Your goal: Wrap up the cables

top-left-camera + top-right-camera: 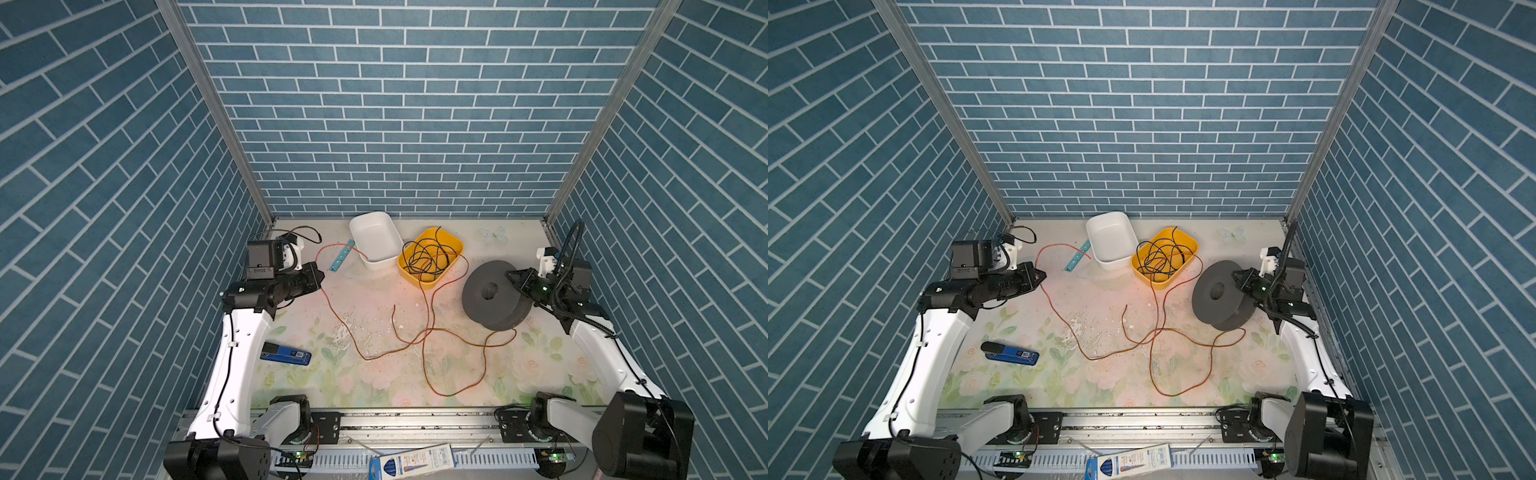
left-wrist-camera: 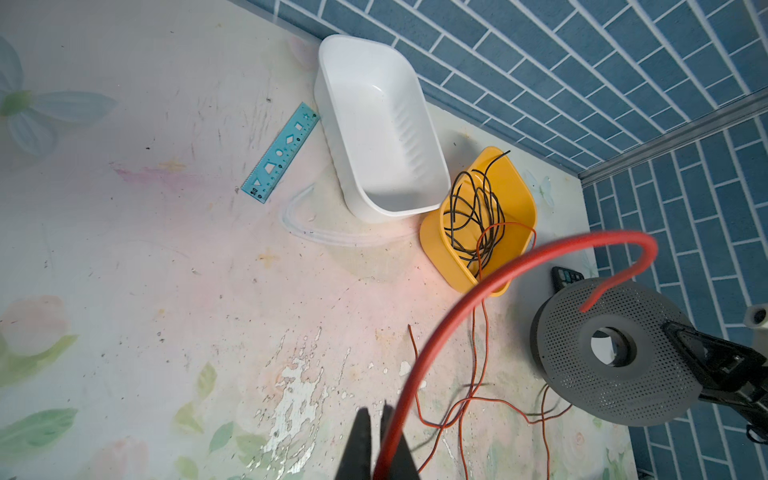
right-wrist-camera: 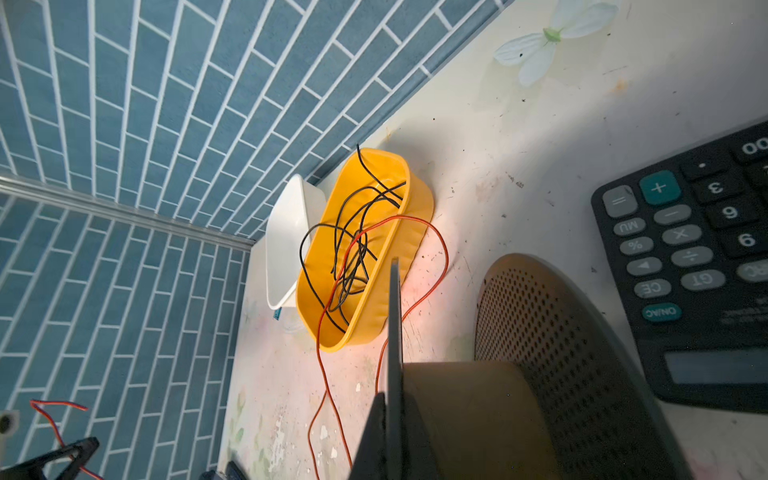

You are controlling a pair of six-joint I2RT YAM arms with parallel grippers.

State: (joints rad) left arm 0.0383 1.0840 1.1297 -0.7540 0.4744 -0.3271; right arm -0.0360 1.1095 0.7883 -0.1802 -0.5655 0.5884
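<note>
**A:** Where was the orange wire (image 2: pixel 415 374) at that point?

**B:** Mostly on the table (image 1: pixel 353 395), sprawled in wide loose loops between the two arms, with none of it wound. One loop ran up into the yellow tub (image 1: pixel 451 243) and lay among the black wire tangle (image 1: pixel 428 257). One free end lay on the table near the middle. The other end was off the surface, pinched in the left gripper (image 1: pixel 318 274). That claw was clenched on it, and a short tail arched away toward the white tub (image 1: pixel 374 232).

**A:** And the right gripper (image 1: pixel 512 277)?

**B:** It was clamped on the flange rim of the grey spool (image 1: pixel 478 307), holding it tipped up, well apart from the held end. In the right wrist view the core looked bare.

**A:** So which step was it?

**B:** The very start, by the look of it. The wire end was in one claw and the spool in the other, with no turn laid yet.

**A:** What did the next move call for?

**B:** Probably bringing the held end across to the core, between the flanges, and fixing it there before any turning. The wire was thin and springy, so it would likely slip off without tension. The loop in the yellow tub looked liable to drag the black tangle along.
</note>
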